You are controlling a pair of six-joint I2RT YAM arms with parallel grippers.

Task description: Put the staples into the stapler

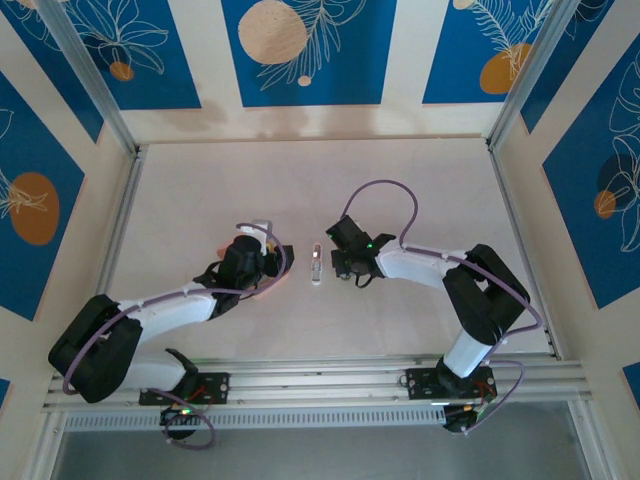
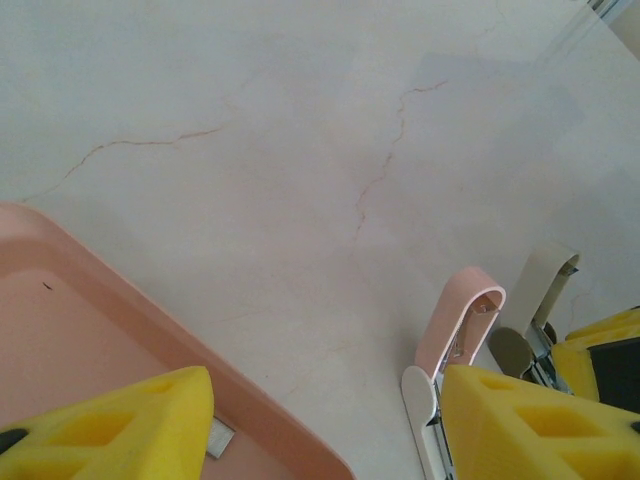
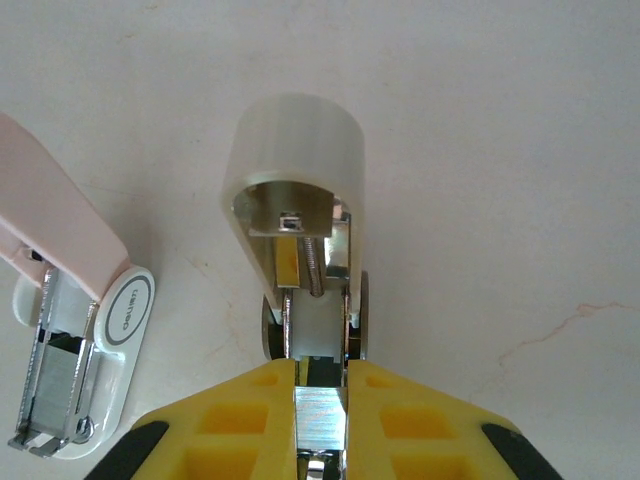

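My right gripper (image 3: 320, 405) is shut on a small striped grey block of staples (image 3: 320, 422). It holds them right behind the magazine of a cream stapler (image 3: 300, 150), whose lid stands tilted up and open. A second stapler (image 3: 75, 330), pink-topped on a white base, lies open to its left and shows between the arms from above (image 1: 316, 265). My left gripper (image 2: 320, 445) is open. Its one finger hangs over the pink tray (image 2: 150, 330), the other over the pink stapler (image 2: 462, 322). A loose grey staple piece (image 2: 220, 437) lies in the tray beside the left finger.
The pale marbled tabletop (image 2: 320, 130) stretches away beyond both staplers. In the top view both grippers (image 1: 270, 262) (image 1: 342, 260) are near the table's middle, well apart. Aluminium rails (image 1: 300, 380) border the near edge.
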